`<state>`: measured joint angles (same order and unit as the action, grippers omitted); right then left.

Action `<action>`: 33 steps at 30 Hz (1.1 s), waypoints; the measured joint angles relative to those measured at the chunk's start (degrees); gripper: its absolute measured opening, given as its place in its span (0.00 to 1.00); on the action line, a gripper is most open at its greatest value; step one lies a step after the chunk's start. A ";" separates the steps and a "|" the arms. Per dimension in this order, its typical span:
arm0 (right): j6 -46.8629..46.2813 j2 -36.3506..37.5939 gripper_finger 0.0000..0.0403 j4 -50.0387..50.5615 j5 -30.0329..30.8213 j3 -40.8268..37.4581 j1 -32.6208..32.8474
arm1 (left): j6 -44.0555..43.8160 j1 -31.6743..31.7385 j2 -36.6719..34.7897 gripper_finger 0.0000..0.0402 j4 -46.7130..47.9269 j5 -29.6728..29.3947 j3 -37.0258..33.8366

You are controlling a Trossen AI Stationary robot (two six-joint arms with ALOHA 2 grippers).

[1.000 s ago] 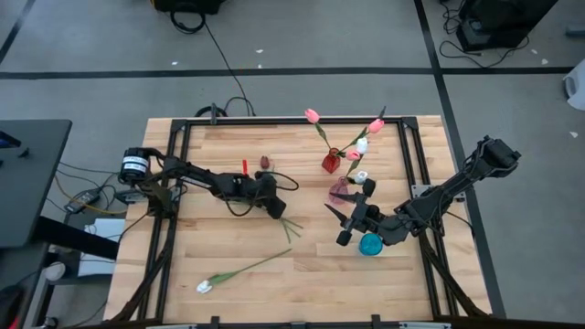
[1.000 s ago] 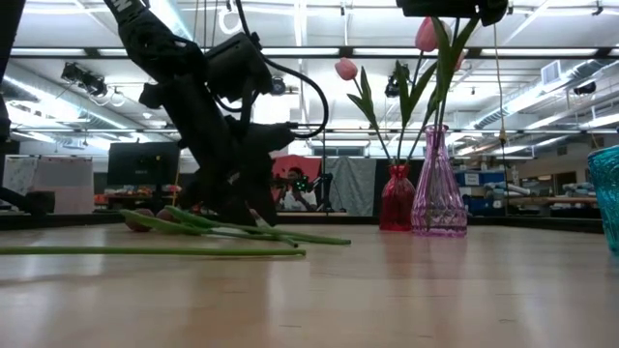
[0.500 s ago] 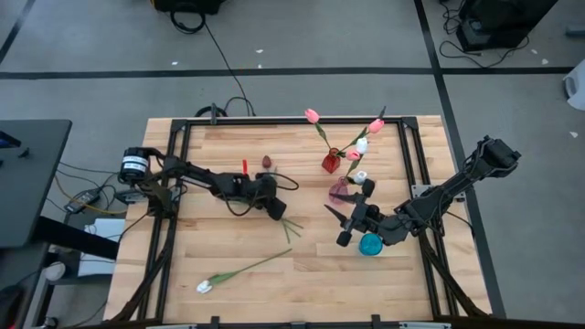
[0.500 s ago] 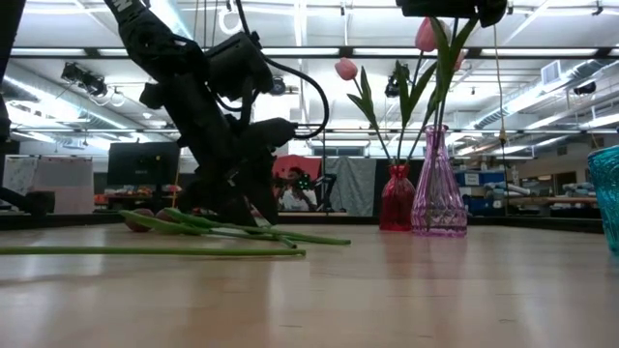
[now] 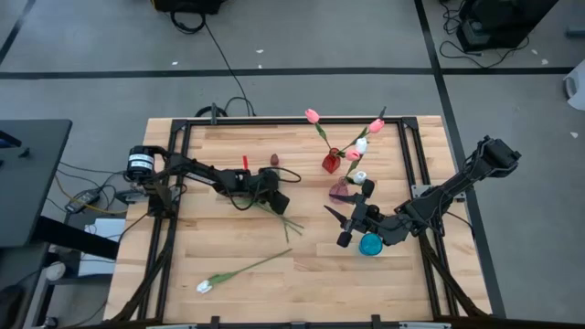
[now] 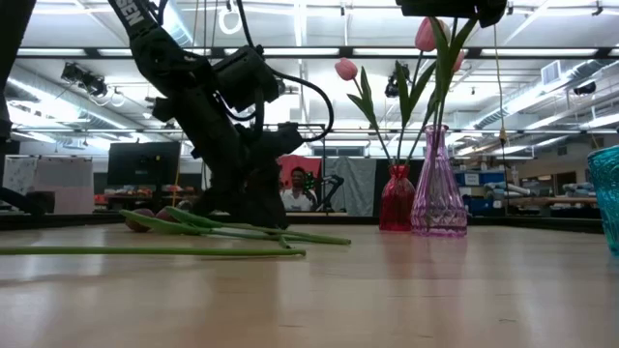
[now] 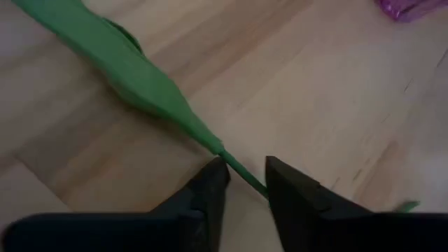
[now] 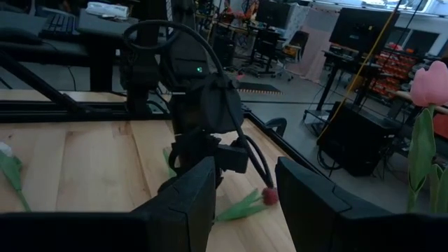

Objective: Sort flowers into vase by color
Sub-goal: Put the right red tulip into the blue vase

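Centrally, left end effector (image 7: 241,183) closing on maroon tulip's stem (image 7: 241,173); right end effector (image 8: 241,192) open beside teal vase (image 5: 370,245).

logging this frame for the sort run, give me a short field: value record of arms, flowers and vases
left gripper: low over the table, fingers either side of a green stem
that flower: maroon tulip lying on the wood
right gripper: open, empty, beside the teal vase
red vase: holds pink tulips
pink vase: holds stems
loose on table: white tulip near the front edge
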<state>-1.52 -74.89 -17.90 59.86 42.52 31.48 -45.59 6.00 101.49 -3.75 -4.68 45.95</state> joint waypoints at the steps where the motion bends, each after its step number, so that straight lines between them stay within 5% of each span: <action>1: 0.01 0.00 0.40 0.01 0.01 0.00 0.00 | 1.10 0.02 0.03 0.22 0.03 -0.07 0.00; 5: -0.02 0.00 0.40 -0.01 0.02 0.00 0.00 | 6.91 0.12 -0.04 0.03 0.13 0.95 -0.04; 14: 0.83 0.24 0.40 0.12 5.06 0.00 1.75 | 18.89 0.00 -6.67 0.01 3.36 1.40 0.30; 20: 3.66 3.44 0.40 0.25 9.83 0.00 7.38 | 36.56 -1.72 -15.86 0.01 8.50 4.32 0.42; 25: 5.02 8.12 0.39 2.15 7.08 0.00 9.85 | 50.00 -4.29 -19.74 0.00 11.07 8.32 0.46; 28: 4.19 11.47 0.36 5.22 1.77 0.00 9.45 | 52.91 -6.10 -20.46 0.00 3.91 9.61 0.42; 33: 3.76 16.92 0.33 6.37 -1.65 0.00 9.24 | 55.92 -6.93 -20.48 0.01 -11.27 23.73 0.48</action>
<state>2.24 -57.98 -11.53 58.21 42.52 40.72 10.33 -0.93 81.01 -15.02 19.04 46.44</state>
